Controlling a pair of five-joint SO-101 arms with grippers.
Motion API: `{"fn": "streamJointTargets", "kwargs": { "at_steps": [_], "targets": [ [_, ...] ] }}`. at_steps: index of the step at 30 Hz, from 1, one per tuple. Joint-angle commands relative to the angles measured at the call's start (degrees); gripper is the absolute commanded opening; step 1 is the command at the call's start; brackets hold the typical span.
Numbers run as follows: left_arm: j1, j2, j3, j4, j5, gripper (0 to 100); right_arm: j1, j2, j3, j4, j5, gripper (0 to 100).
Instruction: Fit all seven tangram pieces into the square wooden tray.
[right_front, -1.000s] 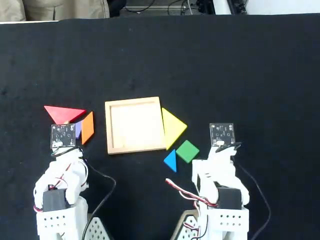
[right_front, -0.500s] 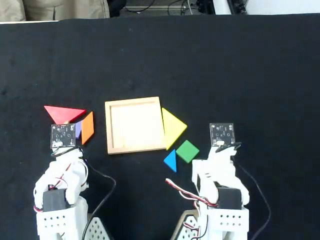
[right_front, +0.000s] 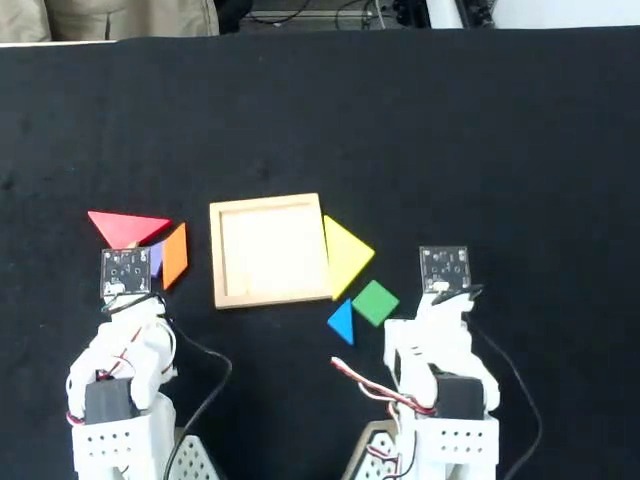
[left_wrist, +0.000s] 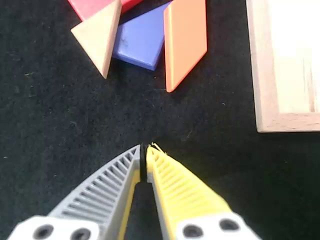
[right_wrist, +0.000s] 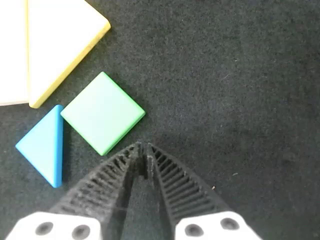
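Right end effector (right_wrist: 144, 150): closed, empty; green square (right_wrist: 102, 112) just ahead. Left end effector (left_wrist: 146, 152): likewise closed. The pick likely wants jaws opened wide, straddling the square's parallel edges.

Table cover (right_front: 420, 130): black cloth, spanning the surface from edge to edge. Its nap carries scattered pale lint flecks (right_wrist: 235, 174).

Beyond the cloth's far edge, high view:
- Beige fabric (right_front: 130, 18) at 11 o'clock, draped in folds; nature not determinable.
- Dark cables (right_front: 310, 14) at 12 o'clock, looped against a grey background.
- Black equipment (right_front: 440, 12) just past 12 o'clock, cropped by the frame.
- White panel (right_front: 570, 12) at 1 o'clock, adjoining the equipment.
- Thin pale strip (right_front: 60, 42) bordering the cloth below the beige fabric, toward 10 o'clock.
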Motion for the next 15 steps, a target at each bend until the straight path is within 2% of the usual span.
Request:
{"fn": "streamJointTargets", "kwargs": {
  "at_steps": [1, 15],
  "targets": [
    [0.66, -0.26, 1.1, 0.18, -0.35, 3, -0.53, -3.91, -0.22, 0.44, 0.44, 1.2],
    [0.66, -0.26, 1.1, 0.18, -0.35, 3, -2.81, -3.91, -0.22, 0.44, 0.26, 1.2]
  ]
}}
